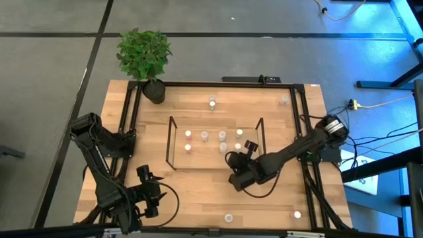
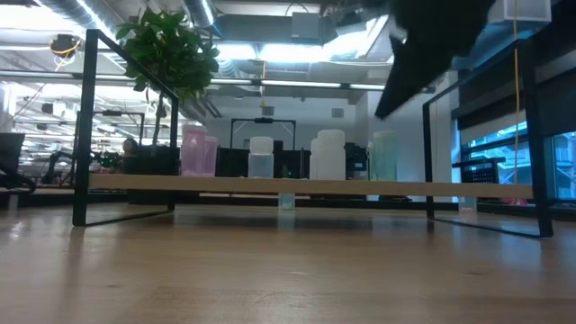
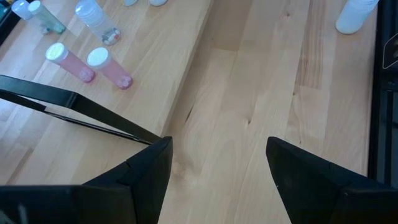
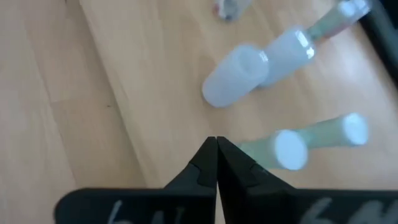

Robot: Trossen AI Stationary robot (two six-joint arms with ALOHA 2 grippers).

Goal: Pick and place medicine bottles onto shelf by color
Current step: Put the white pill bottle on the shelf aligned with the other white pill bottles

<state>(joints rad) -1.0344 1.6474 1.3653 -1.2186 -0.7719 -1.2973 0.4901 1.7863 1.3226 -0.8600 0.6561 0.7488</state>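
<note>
In the high view, the right gripper (image 1: 249, 147) sits at the right centre of the frame, over the shelf (image 1: 173, 142), fingers pressed together and holding nothing. 2 pale green bottles (image 4: 291, 148) stand upright just beside its tips, white-capped. The left gripper (image 1: 146, 177), lower left, waits open, farther off.

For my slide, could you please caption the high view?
Right tool, shut and empty, hovers at the shelf holding bottles; left tool waits open.

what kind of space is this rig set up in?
Likely an open-plan lab or office workspace. The low view shows exposed ceiling ducting and strip lights and desks with equipment in the background; the light wooden table sits inside a black metal frame on grey floor.
</note>
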